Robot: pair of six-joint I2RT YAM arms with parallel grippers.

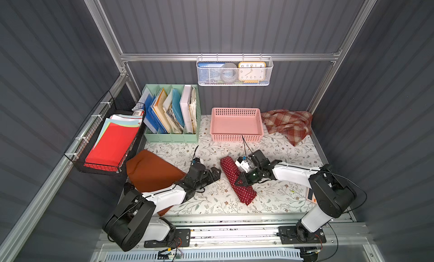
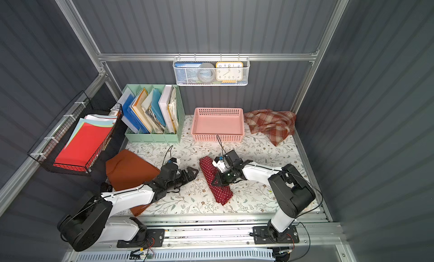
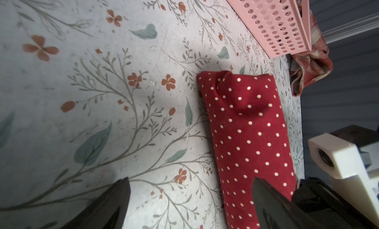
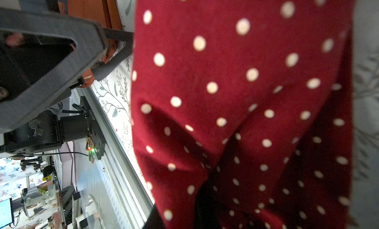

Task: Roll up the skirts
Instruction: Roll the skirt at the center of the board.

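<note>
Across the bench (image 1: 211,203) lay three skirts, plaid skirt (image 1: 287,124), rust-orange skirt (image 1: 150,171), polka-dot skirt (image 1: 244,194) gripped by right end effector (image 1: 238,182), left end effector (image 1: 215,175) released.

Rust-orange plain cloth skirt (image 1: 150,171): near part hidden under the left arm (image 1: 164,195). Right gripper (image 1: 237,182): jaws obscured against the dark-red polka-dot cloth skirt (image 1: 229,165).

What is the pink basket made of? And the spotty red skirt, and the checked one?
The pink basket looks like smooth moulded plastic: stiff walls with neat rows of holes. The spotty skirt seems soft matte cloth, since it creases. The checked skirt looks fuzzier, maybe wool.
</note>
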